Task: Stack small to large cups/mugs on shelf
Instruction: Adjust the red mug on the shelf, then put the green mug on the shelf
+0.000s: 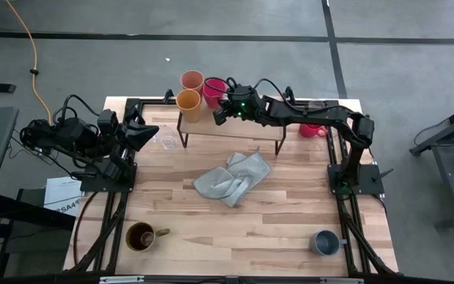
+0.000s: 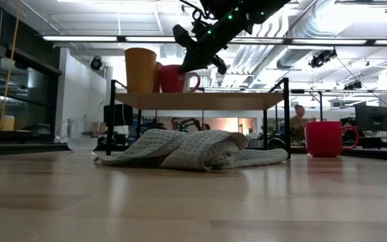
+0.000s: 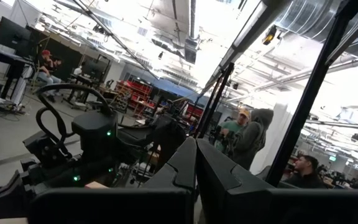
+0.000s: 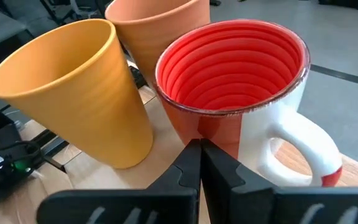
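High view showed me the right tool (image 1: 221,113) pinched shut, empty, just beside the red mug (image 1: 214,91) on the shelf (image 1: 235,126); left tool (image 1: 150,133) shut, up over the left end of the worktop (image 1: 211,229).

Robotics lab (exposed ducts (image 2: 314,33), workstations)

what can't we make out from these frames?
- Second red mug: right arm covers most of it in the high view.
- Glass cup: too small and clear to read there; faint in the low view.
- Brown mug, grey-blue mug: high view only.
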You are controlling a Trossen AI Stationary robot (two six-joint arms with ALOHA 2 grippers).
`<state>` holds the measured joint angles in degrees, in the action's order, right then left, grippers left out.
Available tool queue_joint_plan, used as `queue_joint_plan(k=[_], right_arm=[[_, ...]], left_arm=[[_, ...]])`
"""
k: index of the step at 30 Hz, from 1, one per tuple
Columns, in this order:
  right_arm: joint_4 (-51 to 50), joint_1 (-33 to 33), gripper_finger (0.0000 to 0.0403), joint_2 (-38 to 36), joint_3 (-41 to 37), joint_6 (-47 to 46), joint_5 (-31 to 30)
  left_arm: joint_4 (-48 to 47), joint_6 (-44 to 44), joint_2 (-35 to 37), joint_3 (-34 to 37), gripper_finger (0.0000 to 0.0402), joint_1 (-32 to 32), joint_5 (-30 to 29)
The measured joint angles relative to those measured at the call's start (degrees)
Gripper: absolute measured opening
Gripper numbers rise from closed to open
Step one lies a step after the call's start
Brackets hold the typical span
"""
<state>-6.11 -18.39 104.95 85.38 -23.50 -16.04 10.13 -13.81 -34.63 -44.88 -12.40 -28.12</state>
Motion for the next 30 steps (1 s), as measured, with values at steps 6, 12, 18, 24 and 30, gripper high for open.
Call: queue_joint_plan(k=[6, 12, 18, 24, 30], right_arm=[[-2.37, 1.11, 0.0, -3.59, 0.0, 4.61, 3.44], [-17.69, 4.24, 0.0, -14.57, 0.02, 13.2, 8.34], [-34.57, 11.72, 0.0, -27.75, 0.02, 14.75, 9.15], [-36.98, 23.47, 0.0, -38.57, 0.02, 13.31, 6.8], [-34.85, 32.88, 0.0, -44.79, 0.02, 14.99, -0.42]], left_arm=[[-0.02, -0.01, 0.0, 0.0, 0.0, 0.0, 0.0], [-0.41, 0.0, 0.02, 0.0, 0.0, 0.02, 0.0], [-1.61, -0.01, 0.0, 0.0, 0.0, 0.0, 0.0], [-2.42, -0.53, 0.0, 0.0, 0.0, 0.01, 0.06], [-3.32, -1.47, -0.01, 0.0, 0.0, 0.01, 0.2]])
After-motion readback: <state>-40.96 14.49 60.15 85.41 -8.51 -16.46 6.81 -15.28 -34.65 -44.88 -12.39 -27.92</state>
